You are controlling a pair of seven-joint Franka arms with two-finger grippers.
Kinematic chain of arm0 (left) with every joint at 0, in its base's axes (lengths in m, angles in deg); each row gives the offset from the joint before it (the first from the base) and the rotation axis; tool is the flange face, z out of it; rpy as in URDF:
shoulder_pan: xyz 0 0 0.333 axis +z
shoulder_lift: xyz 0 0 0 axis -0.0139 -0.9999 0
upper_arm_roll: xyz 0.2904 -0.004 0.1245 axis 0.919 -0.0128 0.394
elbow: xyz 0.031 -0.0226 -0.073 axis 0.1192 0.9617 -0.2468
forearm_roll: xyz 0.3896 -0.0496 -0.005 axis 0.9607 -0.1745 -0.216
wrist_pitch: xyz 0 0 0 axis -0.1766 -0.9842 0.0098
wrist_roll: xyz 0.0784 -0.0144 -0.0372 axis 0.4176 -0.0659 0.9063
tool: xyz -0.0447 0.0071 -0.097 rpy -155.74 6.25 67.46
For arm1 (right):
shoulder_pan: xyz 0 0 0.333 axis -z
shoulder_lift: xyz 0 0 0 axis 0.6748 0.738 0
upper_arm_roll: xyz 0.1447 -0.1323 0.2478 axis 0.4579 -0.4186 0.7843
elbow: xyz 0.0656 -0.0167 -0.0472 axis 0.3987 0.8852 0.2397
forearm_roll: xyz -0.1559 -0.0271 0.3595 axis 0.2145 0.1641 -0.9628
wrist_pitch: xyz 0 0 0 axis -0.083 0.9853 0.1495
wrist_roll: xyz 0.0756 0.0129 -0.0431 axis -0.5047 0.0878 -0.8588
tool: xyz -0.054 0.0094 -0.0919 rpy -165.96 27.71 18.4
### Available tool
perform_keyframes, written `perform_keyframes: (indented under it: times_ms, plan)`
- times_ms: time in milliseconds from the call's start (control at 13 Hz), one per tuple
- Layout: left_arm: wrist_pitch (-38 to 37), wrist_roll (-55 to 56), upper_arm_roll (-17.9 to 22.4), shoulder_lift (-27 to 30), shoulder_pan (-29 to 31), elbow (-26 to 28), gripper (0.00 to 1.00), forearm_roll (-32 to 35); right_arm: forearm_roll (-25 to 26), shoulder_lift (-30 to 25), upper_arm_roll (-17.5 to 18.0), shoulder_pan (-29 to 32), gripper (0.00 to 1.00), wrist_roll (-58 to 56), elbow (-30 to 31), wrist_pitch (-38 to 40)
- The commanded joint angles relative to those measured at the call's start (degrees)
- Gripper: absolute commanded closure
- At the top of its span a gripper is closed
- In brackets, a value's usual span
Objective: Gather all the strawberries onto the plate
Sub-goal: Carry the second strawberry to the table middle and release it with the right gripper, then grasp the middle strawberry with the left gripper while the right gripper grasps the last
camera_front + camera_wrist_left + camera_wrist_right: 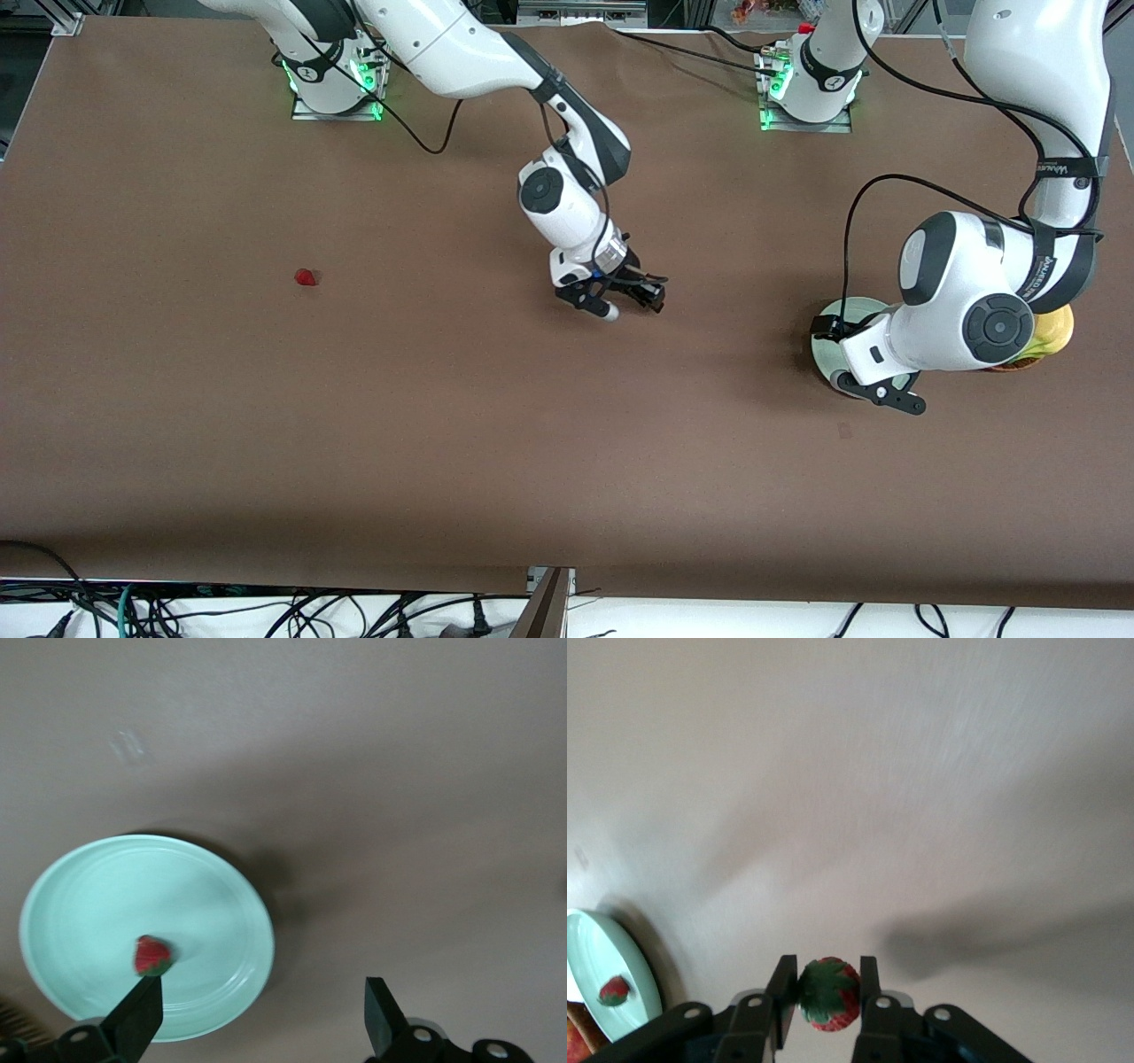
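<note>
With the right end effector (824, 997) clamping a strawberry (828, 994) over the table's middle, you start to release it onto the table, keeping clear of the wide-open left end effector (261, 1014) over the plate.

The wide brown matte surface (443, 443) carries a small red strawberry (306, 278) lying alone toward the right arm's end. Toward the left arm's end rests a round, shallow, pale mint-green plate (833, 354), and just beside it sits a brown wicker basket (1019, 363), mostly hidden.
</note>
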Motion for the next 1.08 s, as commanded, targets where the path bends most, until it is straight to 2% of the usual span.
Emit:
perform_keyframes:
  times_ms: [0,154,231,308,538,615,769,1000]
  plan:
    - [0.70,0.13,0.18,-1.08,0.40,-0.03,0.00,-5.03,-0.48,2.08,-0.58,-2.46,0.00,0.40,-2.70,-2.36]
    - [0.88,2.31,0.18,-1.09,0.22,0.58,0.00,-5.30,-0.39,0.68,-1.28,-1.94,0.00,-0.30,-2.78,-1.92]
    - [1.06,3.98,0.18,-1.09,0.05,0.76,0.00,-5.47,-0.31,-0.54,-2.94,-1.24,0.00,-0.74,-2.70,-0.96]
    - [1.06,5.22,0.18,-1.17,-0.30,0.85,0.00,-5.74,-0.04,-1.69,-4.61,-0.45,0.00,-1.35,-2.69,2.79]
    - [2.19,16.43,0.18,-1.17,-4.24,2.34,0.00,-5.74,3.47,-6.78,-11.99,2.27,0.00,-13.17,-2.61,23.15]
    - [3.94,20.66,0.18,-1.00,-5.30,4.52,0.00,-5.74,3.39,-8.19,-13.57,3.67,0.00,-20.10,-2.61,29.48]
    - [12.00,28.04,0.09,1.62,-7.94,12.06,0.00,-5.74,3.21,-10.21,-17.35,6.05,0.00,-32.42,-2.52,40.83]
    - [23.18,47.27,-0.26,4.88,-15.04,21.83,0.00,-5.74,3.30,-10.58,-28.05,6.41,0.00,-49.36,-0.34,56.75]
